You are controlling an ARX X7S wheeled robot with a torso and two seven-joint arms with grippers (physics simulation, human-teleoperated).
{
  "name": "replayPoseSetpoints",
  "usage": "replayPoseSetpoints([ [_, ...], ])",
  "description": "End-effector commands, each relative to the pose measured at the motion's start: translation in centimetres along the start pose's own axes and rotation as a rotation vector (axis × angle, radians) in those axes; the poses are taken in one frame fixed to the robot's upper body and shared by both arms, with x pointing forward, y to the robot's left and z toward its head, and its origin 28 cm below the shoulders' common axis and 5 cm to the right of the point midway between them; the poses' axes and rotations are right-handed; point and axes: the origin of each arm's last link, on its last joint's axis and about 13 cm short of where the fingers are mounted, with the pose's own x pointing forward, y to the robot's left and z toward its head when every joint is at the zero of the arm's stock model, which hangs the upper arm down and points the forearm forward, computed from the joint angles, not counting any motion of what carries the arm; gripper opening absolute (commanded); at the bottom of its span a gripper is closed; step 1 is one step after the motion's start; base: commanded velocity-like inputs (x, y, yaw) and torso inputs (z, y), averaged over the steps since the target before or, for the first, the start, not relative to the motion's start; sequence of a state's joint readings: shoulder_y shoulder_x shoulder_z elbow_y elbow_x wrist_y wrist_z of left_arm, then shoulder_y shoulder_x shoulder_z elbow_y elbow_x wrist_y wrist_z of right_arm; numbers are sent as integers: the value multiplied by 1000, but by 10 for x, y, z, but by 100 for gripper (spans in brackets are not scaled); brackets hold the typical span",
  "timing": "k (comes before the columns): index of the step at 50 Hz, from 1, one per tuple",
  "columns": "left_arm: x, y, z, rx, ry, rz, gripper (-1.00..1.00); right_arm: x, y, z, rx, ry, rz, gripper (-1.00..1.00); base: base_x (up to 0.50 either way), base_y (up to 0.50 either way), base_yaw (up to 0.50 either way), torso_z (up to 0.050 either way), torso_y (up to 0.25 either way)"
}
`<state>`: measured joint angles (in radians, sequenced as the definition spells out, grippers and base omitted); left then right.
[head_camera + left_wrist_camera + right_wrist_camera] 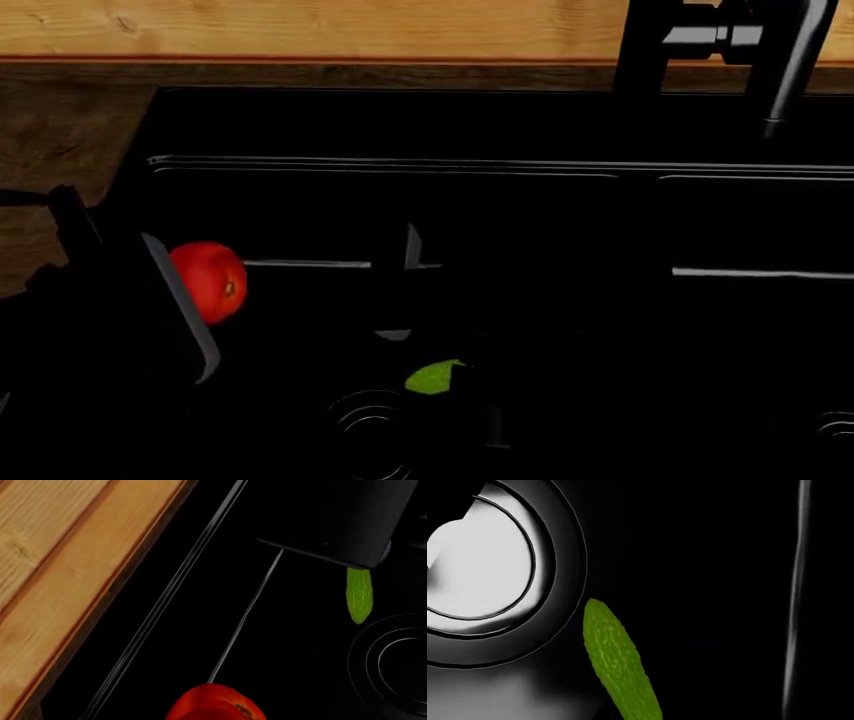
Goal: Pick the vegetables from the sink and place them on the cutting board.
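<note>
**Sink contents, one vegetable in the left basin, one by the left arm**

Wooden bench (307, 28), light tan planking, runs along the far side of the head view at 12 o'clock; a darker brown stretch borders the sink at 9 o'clock.

Item 1. Sink (400, 165): glossy black, double basin, divider ridge near the middle of the head view. Round drain (367, 425) in the left basin at 6 o'clock.

Item 2. Faucet (767, 45): black, at 1 o'clock, standing on the far rim.

Item 3. Tomato (211, 282): round, red, small dark stem spot. At 9 o'clock, just beside the dark body of the left arm. In the left wrist view it is partly cut by the frame edge.

Item 4. Cucumber (435, 377): bright green, bumpy, slim. Lies on the floor of the left basin at 6 o'clock, just beside the drain, well apart from the tomato. The right wrist view shows it next to the drain ring; the left wrist view shows one end, the rest hidden behind a dark arm part.

Item 5. Left hand: dark bulk only; fingers not made out, so whether apart or together cannot be told.

Item 6. Right hand: fingers not seen; state cannot be told.
</note>
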<state>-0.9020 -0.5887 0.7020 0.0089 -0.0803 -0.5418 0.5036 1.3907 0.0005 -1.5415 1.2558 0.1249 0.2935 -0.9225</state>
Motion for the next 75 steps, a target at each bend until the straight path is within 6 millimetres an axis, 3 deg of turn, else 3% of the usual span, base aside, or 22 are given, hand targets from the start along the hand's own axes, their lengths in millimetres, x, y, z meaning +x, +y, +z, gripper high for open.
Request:
replayPoseSetpoints([
  [1, 2, 2, 2, -25, -17, 24, -100, 3, 2, 0, 2, -39, 21, -100, 0, 0, 0, 0, 0],
  [7, 4, 1, 8, -104, -78, 11, -100, -15, -11, 8, -28, -48, 19, -100, 0, 0, 0, 0, 0],
  [21, 1, 3, 13, -110, -173, 34, -100, -46, -26, 20, -31, -2, -15, -100, 0, 0, 0, 0, 0],
  [26, -1, 3, 14, -117, -179, 33, -100, -61, -23, 22, -30, 0, -27, -100, -3, 0, 0, 0, 177],
  [39, -4, 0, 15, -101, -193, 43, -100, -59, -8, 21, -48, -46, 41, -100, -54, 9, 0, 0, 212],
  [50, -6, 2, 18, -132, -197, 40, -100, -62, -8, 21, -31, -88, 33, -100, -496, 33, 0, 0, 58],
  [63, -7, 5, 18, -133, -202, 68, -100, -69, -11, 23, -43, -110, 10, -100, 0, 0, 0, 0, 250],
  [70, -10, 6, 20, -158, -222, 107, -100, -84, -10, 24, -42, -148, -58, -100, 0, 0, 0, 0, 250],
  [75, -16, -3, 25, -175, -245, 210, -100, -92, 8, 22, -2, -175, -74, -100, -200, 29, 0, 0, 113],
])
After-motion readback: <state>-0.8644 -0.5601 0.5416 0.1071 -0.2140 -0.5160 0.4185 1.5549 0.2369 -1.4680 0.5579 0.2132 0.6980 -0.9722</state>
